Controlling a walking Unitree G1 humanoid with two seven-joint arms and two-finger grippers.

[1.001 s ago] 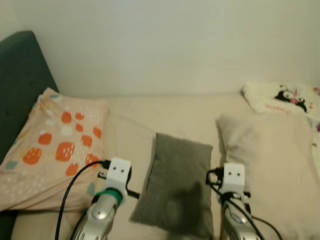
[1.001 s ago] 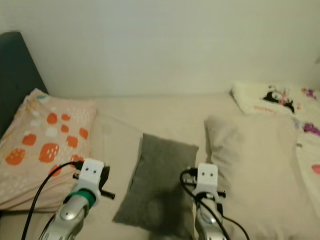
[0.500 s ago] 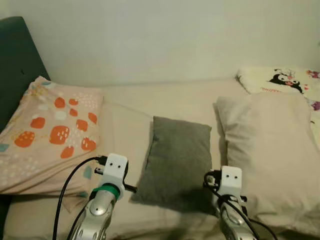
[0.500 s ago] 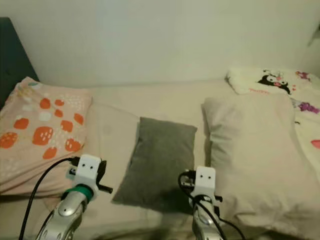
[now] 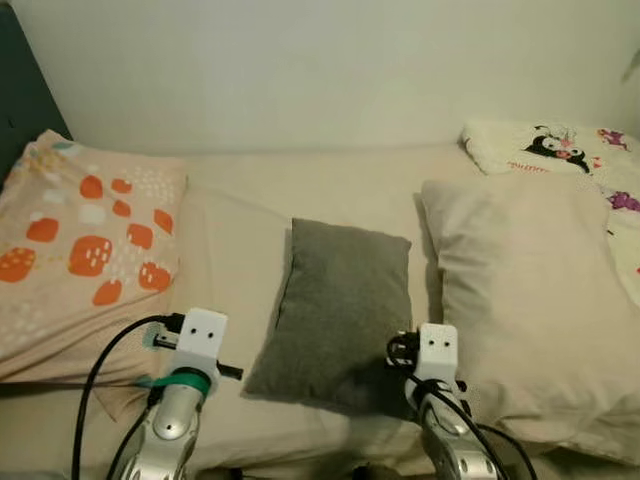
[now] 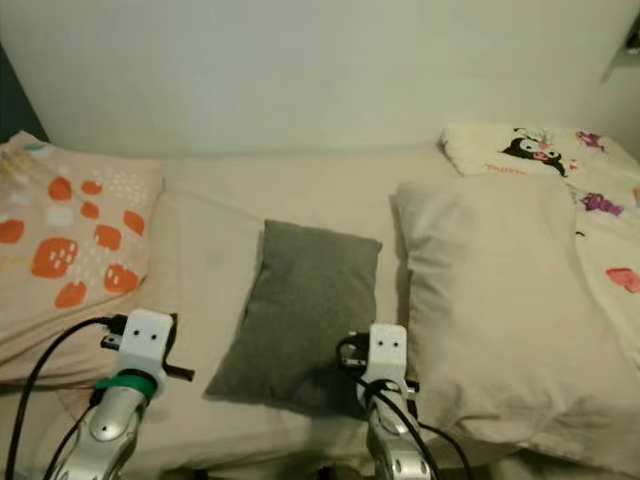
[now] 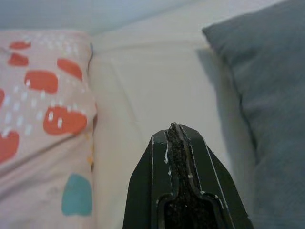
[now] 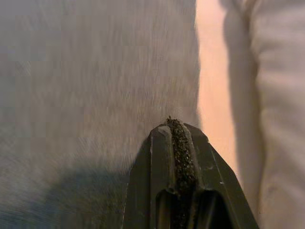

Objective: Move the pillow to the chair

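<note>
- A bed with a pale cream sheet runs across the head-camera frame, with a plain light wall along the top.
- A dark headboard shows at the upper left edge of the frame.
- A small grey pillow lies flat on the sheet at the centre of the frame, its long side running from the lower edge up toward the wall.
- A peach pillow with orange spots lies at the left of the frame, near the grey pillow, with a strip of bare sheet between them.
- A large cream pillow lies at the right of the frame, just beside the grey pillow.
- A white blanket with a cartoon print sits in the upper right corner, behind the cream pillow.
- The left end effector is at the lower left of the head-camera frame, over the strip of sheet between the spotted pillow and the grey pillow. Its two black fingers are pressed together and grip nothing.
- The right end effector is at the lower centre-right of the frame, over the grey pillow's near right edge. Its fingers are also pressed together with nothing between them.
- Black cables loop from both silver wrists.
</note>
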